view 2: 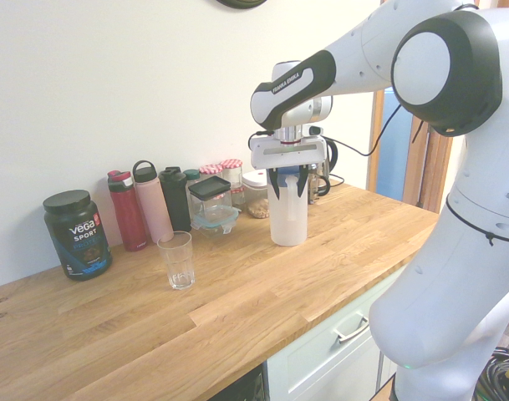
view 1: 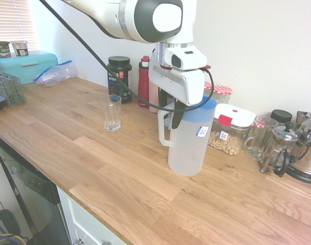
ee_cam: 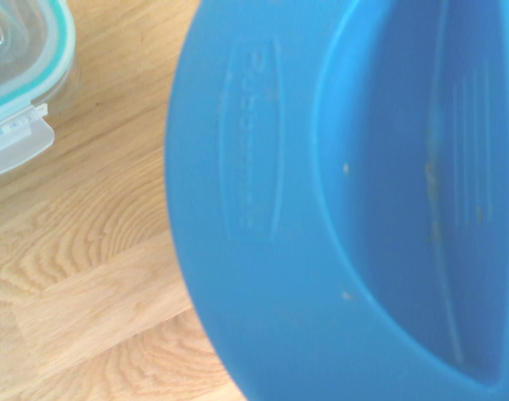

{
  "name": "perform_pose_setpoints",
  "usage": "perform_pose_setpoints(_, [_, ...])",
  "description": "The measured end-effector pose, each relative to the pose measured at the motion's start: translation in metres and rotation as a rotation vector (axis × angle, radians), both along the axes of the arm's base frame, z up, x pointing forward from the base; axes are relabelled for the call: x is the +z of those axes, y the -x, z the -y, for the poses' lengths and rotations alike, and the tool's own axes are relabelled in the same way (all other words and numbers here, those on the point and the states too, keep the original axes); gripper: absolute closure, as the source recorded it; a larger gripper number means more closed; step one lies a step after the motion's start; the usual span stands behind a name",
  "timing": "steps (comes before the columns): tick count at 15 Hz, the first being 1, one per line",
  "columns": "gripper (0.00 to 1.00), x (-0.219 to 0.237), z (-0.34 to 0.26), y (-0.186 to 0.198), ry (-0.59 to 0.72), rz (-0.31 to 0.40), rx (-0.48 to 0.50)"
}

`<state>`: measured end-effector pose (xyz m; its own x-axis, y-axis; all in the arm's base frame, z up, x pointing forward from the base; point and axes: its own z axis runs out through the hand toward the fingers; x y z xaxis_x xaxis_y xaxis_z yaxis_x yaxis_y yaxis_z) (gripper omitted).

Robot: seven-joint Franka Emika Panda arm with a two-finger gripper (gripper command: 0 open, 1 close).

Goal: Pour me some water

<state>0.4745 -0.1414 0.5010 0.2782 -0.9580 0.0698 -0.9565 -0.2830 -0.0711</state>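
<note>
We saw an upright frosted jug (view 1: 188, 148) with a blue lid (view 1: 200, 112) on a wooden counter (view 1: 129, 173), near a clear glass (view 1: 112, 113). The gripper (view 2: 288, 189) stood wide at the jug's top.

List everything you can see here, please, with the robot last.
Jug: one, frosted, blue lid, below gripper
Drinking glass: one, clear, countertop
Vega tub: one, black, by wall
Bottles: two, red and pink, beside tub
Lidded cup: one, black, beside bottles
Jars: two, checked red-white lids, by wall
Cereal container: one, clear, white lid, behind jug
French press: one, clear and silver, counter's far end
Bread box: one, teal, opposite end
Pots: two, green and brownish, atop box
Countertop: one, wooden
Arm: one, white
Gripper: one, black-fingered, open around jug's handle
</note>
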Motion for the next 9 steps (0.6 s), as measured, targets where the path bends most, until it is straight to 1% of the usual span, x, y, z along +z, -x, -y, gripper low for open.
perform_pose_setpoints(9, [1.00, -0.0050, -0.0005, 0.0017, -0.002, -0.009, 0.004])
